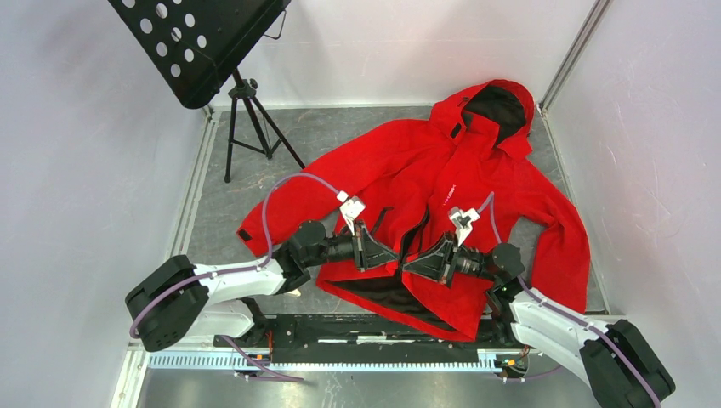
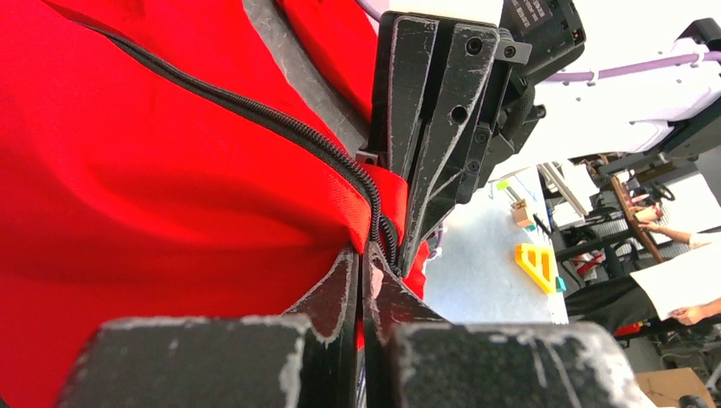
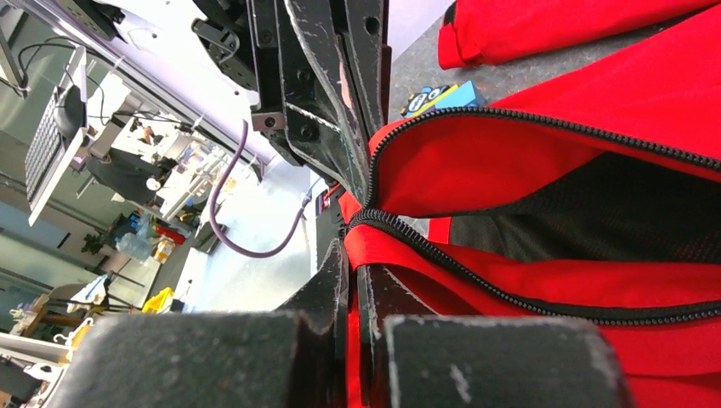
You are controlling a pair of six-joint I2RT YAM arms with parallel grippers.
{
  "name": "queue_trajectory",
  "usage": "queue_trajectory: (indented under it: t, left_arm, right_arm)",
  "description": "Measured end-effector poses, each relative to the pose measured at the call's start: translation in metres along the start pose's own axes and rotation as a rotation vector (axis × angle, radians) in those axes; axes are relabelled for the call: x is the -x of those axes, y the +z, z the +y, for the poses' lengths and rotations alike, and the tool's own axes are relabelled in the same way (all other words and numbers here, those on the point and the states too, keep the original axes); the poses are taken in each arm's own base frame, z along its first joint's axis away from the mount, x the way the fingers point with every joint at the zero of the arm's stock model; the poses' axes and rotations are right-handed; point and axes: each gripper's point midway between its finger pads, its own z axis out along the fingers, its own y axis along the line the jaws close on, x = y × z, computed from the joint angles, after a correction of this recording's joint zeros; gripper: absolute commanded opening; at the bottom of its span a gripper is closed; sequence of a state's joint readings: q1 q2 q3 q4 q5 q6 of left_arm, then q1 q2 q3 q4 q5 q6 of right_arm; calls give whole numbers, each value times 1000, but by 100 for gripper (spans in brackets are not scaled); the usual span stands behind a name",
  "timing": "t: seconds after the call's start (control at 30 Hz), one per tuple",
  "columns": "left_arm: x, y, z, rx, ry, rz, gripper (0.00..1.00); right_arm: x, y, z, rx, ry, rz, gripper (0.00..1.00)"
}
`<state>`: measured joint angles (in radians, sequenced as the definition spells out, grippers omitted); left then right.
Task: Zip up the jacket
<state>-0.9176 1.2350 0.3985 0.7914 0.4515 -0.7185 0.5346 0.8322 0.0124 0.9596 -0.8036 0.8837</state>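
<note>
Currently, jacket [image 1: 442,178] spread front-up across grey table [image 1: 340,136], hood [image 1: 497,106] toward far right corner, sleeves flung out to both sides, hem reaching near edge and overlapping black rail [image 1: 340,327] there. Front closed-looking higher up (hard to say from above whether actually zipped), parted lower down into narrow wedge, with black lining [image 1: 387,293] exposed along hem.

At foot of that wedge, both arms meeting tip to tip, one reaching in from each side. Fingers of left gripper [image 2: 361,263] pressed together, pinching red cloth right at bottom end of zip [image 2: 255,115], black teeth running up and away across fabric. Fingers of right gripper [image 3: 351,263] also clamped tight, nipping other red edge just where its row of teeth curls round. Tips of the two just beside each other, possibly touching; impossible to tell for sure.

Seen from right wrist, two rows of teeth well apart further along, dark mesh between, drawing together only at pinched ends. No telling where slider sits. On table at far left corner, black perforated music stand [image 1: 200,38] on tripod.
</note>
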Motion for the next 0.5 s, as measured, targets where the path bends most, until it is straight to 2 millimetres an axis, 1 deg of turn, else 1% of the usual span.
queue_trajectory:
  t: [0.2, 0.33, 0.5]
  left_arm:
    - [4, 2, 2, 27, -25, -28, 2]
    - [2, 4, 2, 35, -31, -28, 2]
    - [2, 4, 5, 48, -33, -36, 2]
  right_arm:
    - [6, 1, 0, -3, 5, -28, 0]
    - [7, 2, 0, -3, 28, -34, 0]
    - [16, 3, 1, -16, 34, -78, 0]
